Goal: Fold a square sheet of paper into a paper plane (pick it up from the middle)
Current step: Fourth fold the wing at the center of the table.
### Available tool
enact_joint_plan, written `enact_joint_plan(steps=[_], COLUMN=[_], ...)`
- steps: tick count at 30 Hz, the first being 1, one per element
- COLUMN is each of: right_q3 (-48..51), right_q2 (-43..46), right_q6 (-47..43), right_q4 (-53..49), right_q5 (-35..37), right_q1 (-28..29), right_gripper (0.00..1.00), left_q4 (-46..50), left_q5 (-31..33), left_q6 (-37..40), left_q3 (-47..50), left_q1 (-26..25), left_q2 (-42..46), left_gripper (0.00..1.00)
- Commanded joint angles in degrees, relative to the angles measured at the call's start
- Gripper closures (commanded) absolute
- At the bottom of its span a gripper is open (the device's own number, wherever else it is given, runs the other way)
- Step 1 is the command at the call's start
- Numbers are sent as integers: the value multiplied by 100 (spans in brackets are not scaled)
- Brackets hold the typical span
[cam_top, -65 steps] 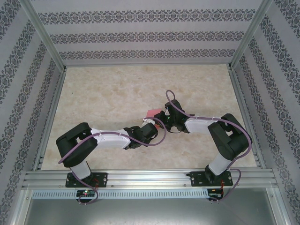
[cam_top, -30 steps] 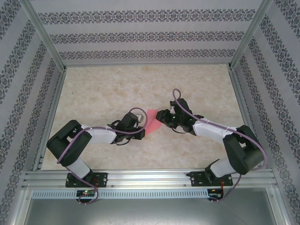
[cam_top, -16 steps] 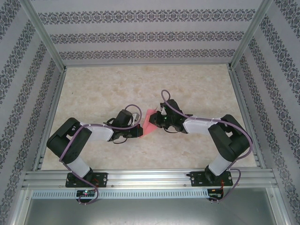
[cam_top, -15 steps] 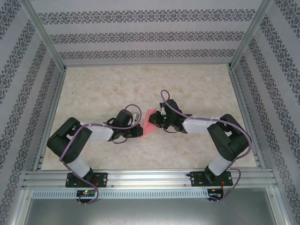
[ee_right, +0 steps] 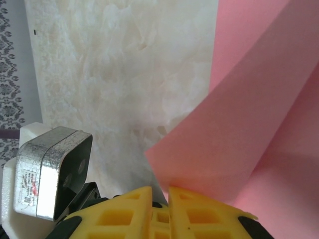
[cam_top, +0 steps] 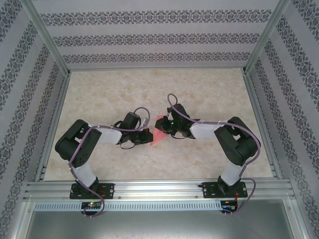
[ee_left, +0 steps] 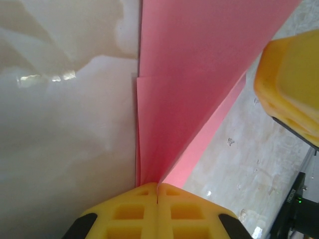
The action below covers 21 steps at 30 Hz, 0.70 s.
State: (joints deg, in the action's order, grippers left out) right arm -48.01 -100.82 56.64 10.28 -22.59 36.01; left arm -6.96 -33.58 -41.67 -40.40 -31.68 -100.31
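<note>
The square sheet of paper [cam_top: 158,136] is pink-red and folded into layers, held up between my two grippers near the table's middle. My left gripper [cam_top: 148,135] is shut on its lower point. In the left wrist view the yellow jaws [ee_left: 157,188] meet with the paper [ee_left: 199,74] fanning up from between them. My right gripper [cam_top: 167,126] comes in from the right. In the right wrist view its jaws [ee_right: 168,191] stand a thin slit apart with a paper flap [ee_right: 259,124] running down into the slit. One right finger [ee_left: 291,94] shows beside the paper.
The marbled tabletop [cam_top: 209,94] spreads out behind and to both sides of the grippers. Aluminium rails [cam_top: 149,189] run along the near edge, and patterned walls close in the sides and back. The left wrist's silver camera housing [ee_right: 50,172] sits close to my right gripper.
My right gripper has moved left to the paper and kept its jaws part open, with a flap between them. The left gripper closed on the paper.
</note>
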Motion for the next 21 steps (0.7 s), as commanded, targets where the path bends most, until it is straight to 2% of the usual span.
enact_joint_plan(steps=[1, 13, 21], right_q3=[-174, -177, -4], right_q2=[-131, -52, 464], right_q6=[-54, -103, -168], right_q4=[-58, -390, -447], right_q5=[118, 373, 622], right_q1=[-11, -129, -174], right_gripper=[83, 81, 78], left_q4=[485, 1500, 1895], left_q5=[29, -80, -87], left_q6=[56, 275, 512], left_q3=[-162, -668, -873], left_q1=[70, 125, 145], left_q2=[-403, -671, -726], left_gripper=[100, 100, 100])
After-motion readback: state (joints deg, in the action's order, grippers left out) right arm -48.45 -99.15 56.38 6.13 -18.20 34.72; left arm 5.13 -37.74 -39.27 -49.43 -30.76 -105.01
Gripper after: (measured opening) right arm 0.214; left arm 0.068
